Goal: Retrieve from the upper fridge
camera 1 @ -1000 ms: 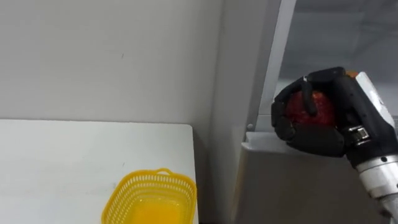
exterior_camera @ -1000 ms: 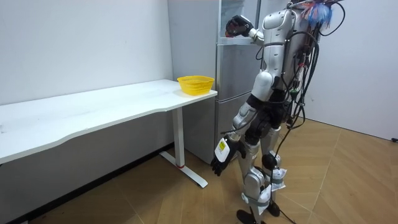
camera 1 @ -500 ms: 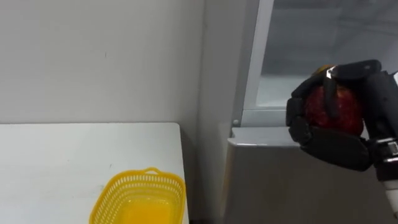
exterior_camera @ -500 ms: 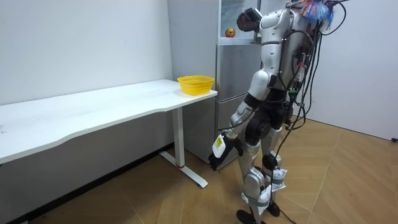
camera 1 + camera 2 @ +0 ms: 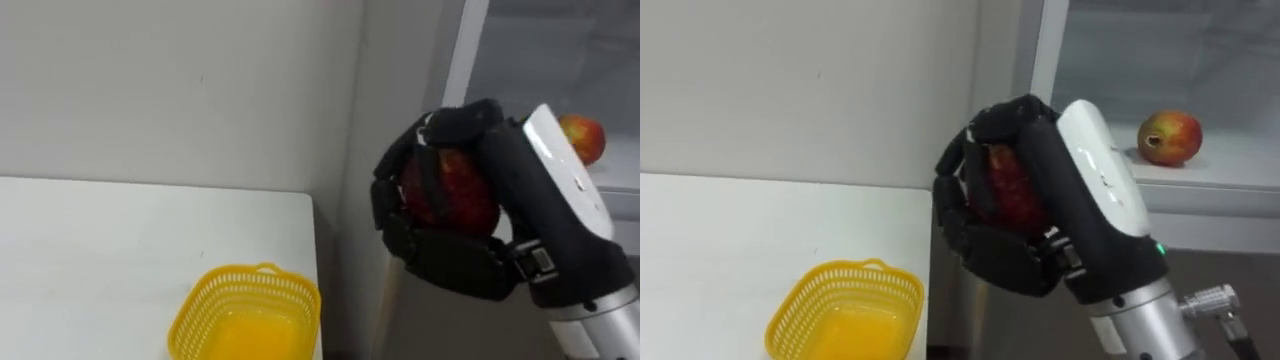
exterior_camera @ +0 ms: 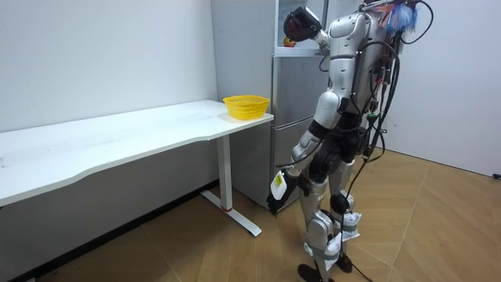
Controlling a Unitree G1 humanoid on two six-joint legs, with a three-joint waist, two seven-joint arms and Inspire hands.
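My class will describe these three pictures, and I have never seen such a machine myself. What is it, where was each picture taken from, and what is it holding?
It is a humanoid robot that stands on two legs before a fridge, next to a white table. Two pictures come from cameras in its head, a left and a right eye, looking at its work. The third comes from a camera standing in the room and shows the robot from its feet up to its shoulders. Its right hand, black with fingers like ours, is raised and curled round a red apple. A second apple lies inside the open upper part of the fridge. On the table's corner near the fridge stands an empty yellow basket. Its left hand hangs low by its leg.
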